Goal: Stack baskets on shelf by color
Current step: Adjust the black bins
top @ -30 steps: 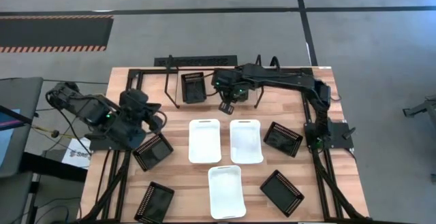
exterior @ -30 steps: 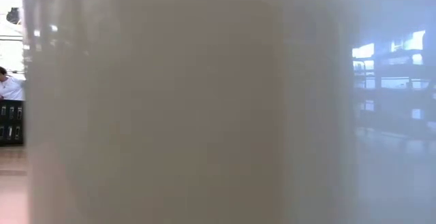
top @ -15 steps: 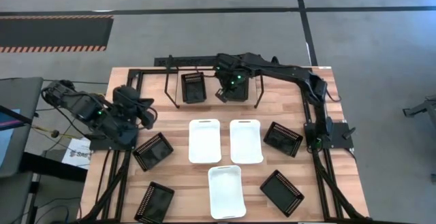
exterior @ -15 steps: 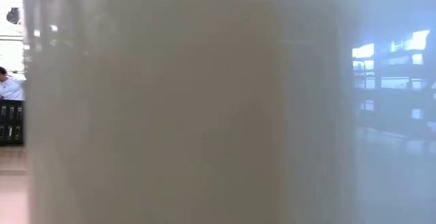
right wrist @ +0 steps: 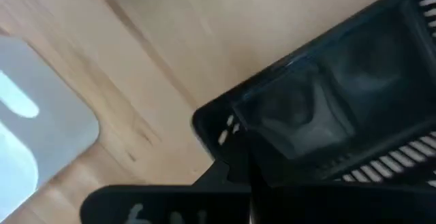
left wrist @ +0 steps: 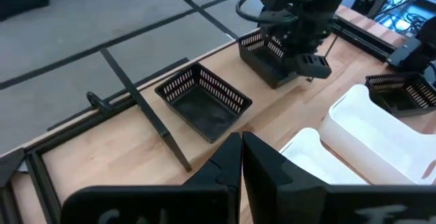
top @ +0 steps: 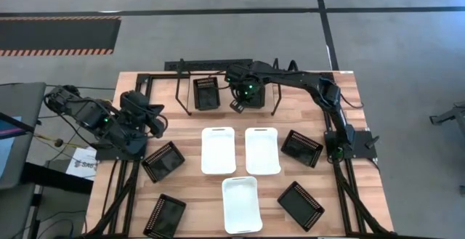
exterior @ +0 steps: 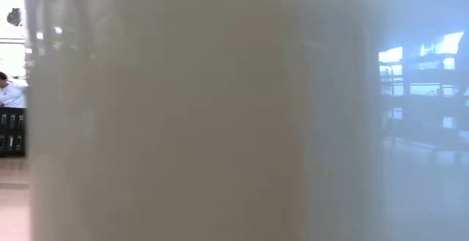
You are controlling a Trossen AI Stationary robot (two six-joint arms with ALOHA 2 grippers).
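Baskets: I count six small black mesh-sided plastic baskets and three larger white smooth rectangular baskets on the wooden table. Two black ones sit inside the low black wire-frame shelf at 12 o'clock: the left shelf basket stands free, and the right shelf basket is under the right gripper. Right gripper's fingers are shut close to that basket's near rim; in the right wrist view the black wall fills the frame right at the fingertips.

White pair side by side at centre: left white basket and right white basket, near each other but apart. The third white basket is at 6 o'clock.

Loose black ones: one at 3 o'clock, one at 5 o'clock, one at 8 o'clock, one at 7 o'clock.

Left gripper is parked at 9 o'clock, fingers fully closed, holding nothing. Its wrist camera looks over both shelf baskets.

Low view is blocked by a pale blurred surface; a person shows at its far left edge.
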